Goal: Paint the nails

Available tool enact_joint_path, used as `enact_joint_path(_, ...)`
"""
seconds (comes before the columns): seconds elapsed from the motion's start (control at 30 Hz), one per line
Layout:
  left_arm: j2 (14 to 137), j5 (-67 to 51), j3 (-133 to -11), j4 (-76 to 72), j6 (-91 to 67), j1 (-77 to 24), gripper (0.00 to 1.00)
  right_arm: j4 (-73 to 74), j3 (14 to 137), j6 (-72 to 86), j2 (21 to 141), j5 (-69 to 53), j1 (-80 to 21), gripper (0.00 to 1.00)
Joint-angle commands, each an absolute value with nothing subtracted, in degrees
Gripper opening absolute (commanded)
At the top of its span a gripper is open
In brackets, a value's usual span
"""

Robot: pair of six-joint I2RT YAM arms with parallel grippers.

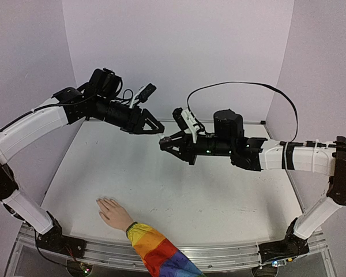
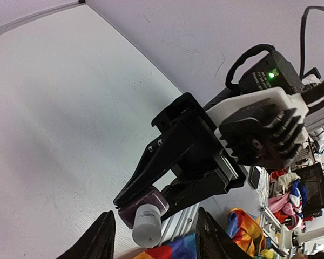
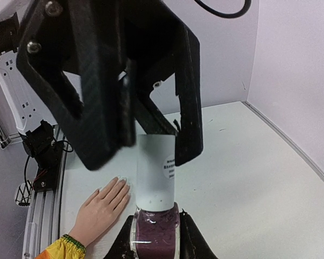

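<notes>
The pale hand (image 1: pixel 112 212) lies palm down at the table's front left, in a rainbow sleeve (image 1: pixel 155 255). Its nails (image 3: pixel 120 182) look pale in the right wrist view. My right gripper (image 1: pixel 165 143) is shut on a small purple polish bottle (image 3: pixel 155 237) and holds it in the air over mid-table. The bottle's white cap (image 3: pixel 156 172) points at my left gripper (image 1: pixel 154 128). The left gripper (image 2: pixel 154 229) is open, with a finger on each side of the cap (image 2: pixel 147 225). I cannot tell if they touch it.
The white table (image 1: pixel 219 196) is enclosed by lilac walls behind and on both sides. A metal rail (image 1: pixel 230 257) runs along the near edge. Both arms meet above the table's middle, well behind the hand.
</notes>
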State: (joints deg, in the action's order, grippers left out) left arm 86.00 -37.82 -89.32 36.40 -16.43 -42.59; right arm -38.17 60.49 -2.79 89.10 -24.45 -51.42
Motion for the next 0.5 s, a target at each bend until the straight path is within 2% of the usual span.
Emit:
enact_joint_path(0.0, 86.9, -38.3, -92.9, 37.1, -15.8, -42.7, 0.48, -41.0, 63.9, -2.8, 88.8, -25.7, -51.6, 0.0)
enact_joint_path(0.27, 87.3, -38.4, -93.2, 37.1, -15.6, -42.9, 0.3, -40.7, 64.2, -2.8, 89.2, -25.9, -51.6, 0.0)
enact_joint_path(0.47, 87.5, -38.4, -93.2, 37.3, -15.7, -42.9, 0.28, -40.7, 64.2, -2.7, 89.4, -25.9, -51.6, 0.0)
